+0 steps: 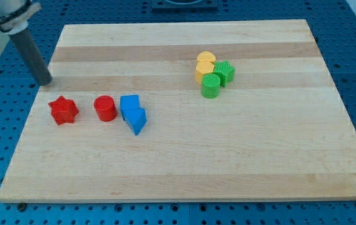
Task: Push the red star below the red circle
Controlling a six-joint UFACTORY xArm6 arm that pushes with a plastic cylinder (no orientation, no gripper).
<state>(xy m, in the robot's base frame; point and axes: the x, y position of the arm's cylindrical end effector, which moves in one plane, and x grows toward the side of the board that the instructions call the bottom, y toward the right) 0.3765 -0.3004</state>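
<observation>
Red star (63,110) lay on the wooden worktop (184,162) near its left edge in the view, flat on the wood. Just to its right in the view, apart by a narrow gap, stood the red circle (105,108), a short cylinder, so the two sat side by side in a row and the star was level with the circle, not beneath it. Right of the circle came two blue blocks touching each other: a blue block of blocky, uneven shape (129,105) and, against its lower right side, a blue wedge-like block (137,120). Well apart, toward the view's upper right, a tight cluster held a yellow heart-like block (206,60), a second yellow block (204,72) below it, a green ridged block (224,72) and a green cylinder (211,87).

My tip (45,82) rested at the worktop's left edge, above and to the left of the red star, clear of every block. The arm carried a bare rod with no gripper, so nothing was held.
</observation>
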